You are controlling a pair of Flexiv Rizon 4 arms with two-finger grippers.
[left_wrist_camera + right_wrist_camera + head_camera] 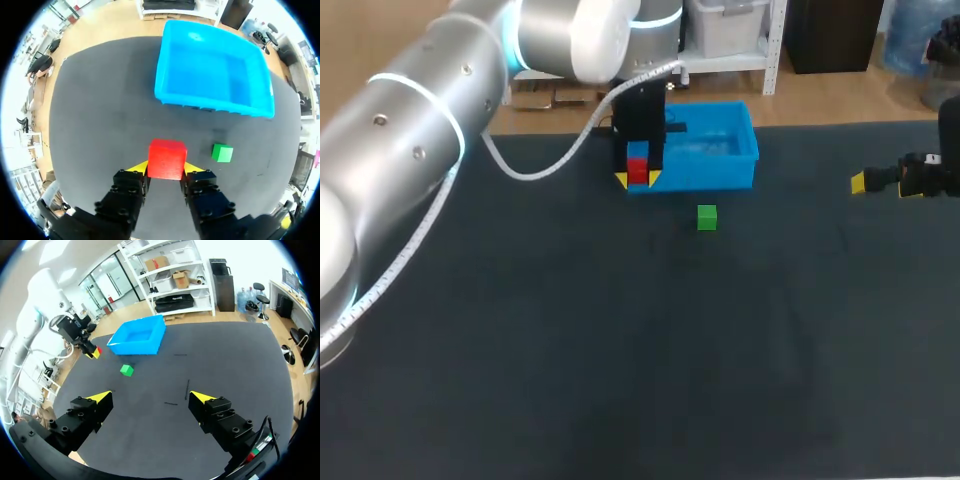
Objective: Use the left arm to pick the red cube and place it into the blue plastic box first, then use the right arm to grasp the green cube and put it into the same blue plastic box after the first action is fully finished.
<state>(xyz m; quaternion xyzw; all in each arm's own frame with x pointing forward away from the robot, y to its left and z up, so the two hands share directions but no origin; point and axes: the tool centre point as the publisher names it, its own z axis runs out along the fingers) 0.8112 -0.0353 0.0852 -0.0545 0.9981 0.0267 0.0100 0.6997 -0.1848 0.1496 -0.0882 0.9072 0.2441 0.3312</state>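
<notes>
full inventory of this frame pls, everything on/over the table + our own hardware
red cube: 1, red, held between the left gripper's fingers, short of the box's near wall
green cube: 1, green, on the table in front of the box, apart from it
blue plastic box: 1, blue, open top, nothing inside, at the table's far side
table: 1, dark surface, under all of the above
left arm: 1, silver with a white cable along it, comes in from the left and reaches toward the box
left gripper: 1, black with yellow tips, shut on the red cube
right gripper: 1, black with yellow tips, open, at the table's right side, away from both cubes
</notes>
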